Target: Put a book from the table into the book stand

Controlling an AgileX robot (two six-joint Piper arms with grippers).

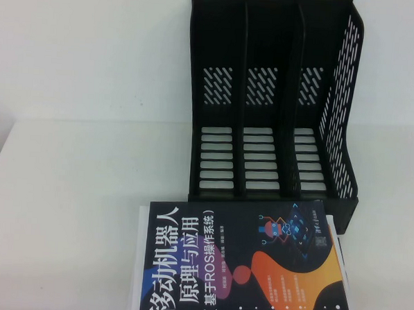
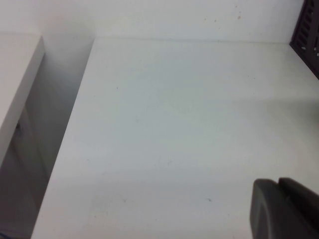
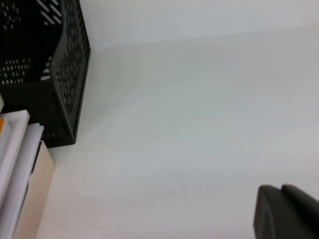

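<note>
The book (image 1: 243, 268), black-covered with a large white Chinese title and orange, purple and blue shapes, lies flat on a stack of other books at the near edge of the white table. Just behind it stands the black book stand (image 1: 272, 103), upright, with all three slots holding nothing. Neither arm shows in the high view. In the left wrist view my left gripper (image 2: 279, 185) hovers over bare table, fingers pressed together, holding nothing. My right gripper (image 3: 280, 190) is likewise shut over bare table. From there the book stand (image 3: 45, 74) and the book's edge (image 3: 20, 164) lie off to one side.
A white edge (image 1: 139, 262) shows from under the book on its left side. The left wrist view shows the table's side edge with a gap (image 2: 50, 114) beside it and a corner of the stand (image 2: 306, 30). A white wall rises behind the table.
</note>
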